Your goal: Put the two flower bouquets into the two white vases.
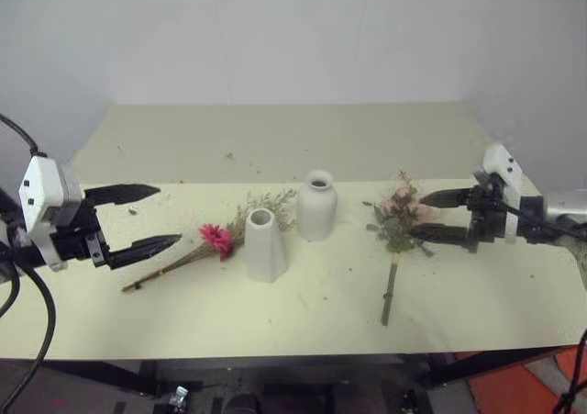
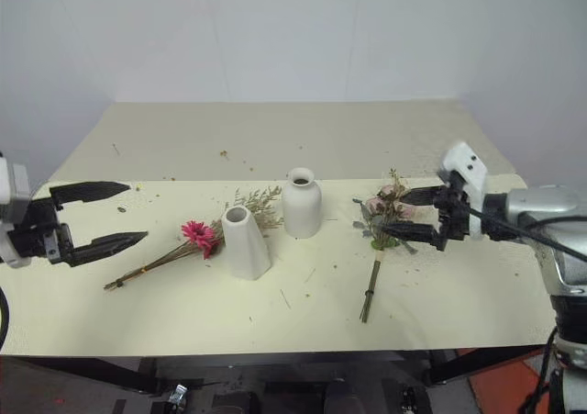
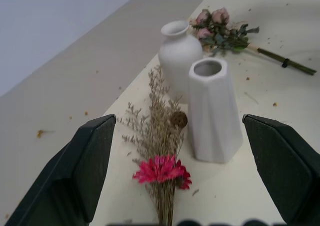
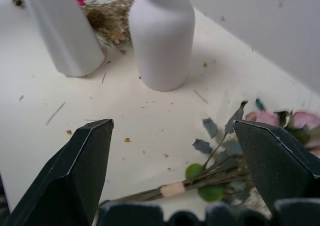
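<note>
Both bouquets lie flat on the desk (image 1: 459, 295). The right gripper (image 1: 424, 215), jaws wide, is at the rose bouquet (image 1: 397, 217); it should grasp the stems, not the blooms. The left gripper (image 1: 158, 218) is also wide.

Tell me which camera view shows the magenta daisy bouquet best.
The left wrist view: the magenta daisy bouquet lies close, bloom and dried grasses clear beside the cone vase. Both eye views show it whole but small; the right wrist view catches just its grasses and a sliver of bloom.
</note>
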